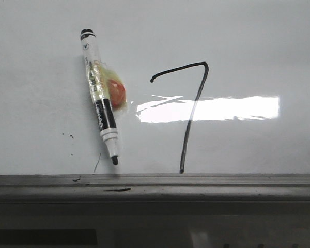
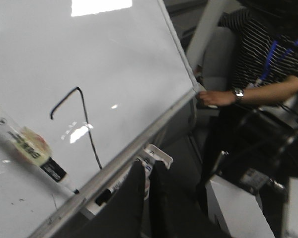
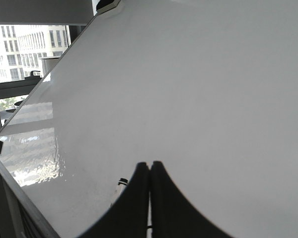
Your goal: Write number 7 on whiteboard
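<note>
1. Whiteboard (image 1: 248,46): glossy white, filling the front view, with a bright rectangular light reflection across its middle. A grey metal ledge (image 1: 222,186) runs along its lower edge.
2. Number 7 (image 1: 188,108): thin black line, hooked top stroke slanting up to the right, long downstroke ending just above the ledge. It crosses the light reflection. The left wrist view also shows it (image 2: 82,124); in the right wrist view I cannot find it.
3. Marker (image 1: 99,98): lies against the board left of the 7, apart from it, tilted, black cap end up, tip down near the ledge. Yellowish tape and an orange-red blob (image 1: 116,93) sit at its middle. No gripper touches it. The left wrist view shows nearly all of it.
4. Stray marks: small black specks and a short dash on the board and ledge below the marker, front and left wrist views.
5. Left gripper (image 2: 146,198): dark fingers nearly together with a narrow gap, holding nothing, off the board below the ledge.
6. Right gripper (image 3: 149,198): fingers pressed together, empty, hovering before the board, the marker partly behind them.
7. Person (image 2: 268,64): striped top, blue lanyard, wristwatch, a hand at the board's corner. Left wrist view only.
8. Windows and buildings beyond the board's edge: right wrist view only.
</note>
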`<state>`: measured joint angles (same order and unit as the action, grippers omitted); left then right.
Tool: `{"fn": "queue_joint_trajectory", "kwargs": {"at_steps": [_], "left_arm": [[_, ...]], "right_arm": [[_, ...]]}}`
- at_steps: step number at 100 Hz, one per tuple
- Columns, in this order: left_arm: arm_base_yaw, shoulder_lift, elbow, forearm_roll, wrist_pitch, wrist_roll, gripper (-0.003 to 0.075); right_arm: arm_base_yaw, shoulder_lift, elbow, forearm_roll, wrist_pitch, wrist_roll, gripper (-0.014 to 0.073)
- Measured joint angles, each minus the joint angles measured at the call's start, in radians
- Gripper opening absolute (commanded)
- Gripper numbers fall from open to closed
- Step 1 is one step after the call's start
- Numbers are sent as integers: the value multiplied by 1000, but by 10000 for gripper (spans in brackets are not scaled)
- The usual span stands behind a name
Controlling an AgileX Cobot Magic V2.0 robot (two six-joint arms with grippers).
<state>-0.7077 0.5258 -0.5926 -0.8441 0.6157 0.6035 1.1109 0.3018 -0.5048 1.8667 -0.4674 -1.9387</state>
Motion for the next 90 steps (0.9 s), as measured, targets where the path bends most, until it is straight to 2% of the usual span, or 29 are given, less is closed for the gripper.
{"fn": "queue_joint_trajectory", "kwargs": {"at_steps": [14,33,72,90], "left_arm": [[0,-60,0,22,121,0,-20],[0,-73,0,47,198,0,-20],[0,-73,0,54,202,1,-20],[11,-97,35,159,56,8,-20]], "right_arm": [[0,-77,50,0,2,0,-64],[0,-101,61,0,7,2,-64],[0,-103,62,0,7,2,-64],[0,-103,62,0,8,2,-64]]}}
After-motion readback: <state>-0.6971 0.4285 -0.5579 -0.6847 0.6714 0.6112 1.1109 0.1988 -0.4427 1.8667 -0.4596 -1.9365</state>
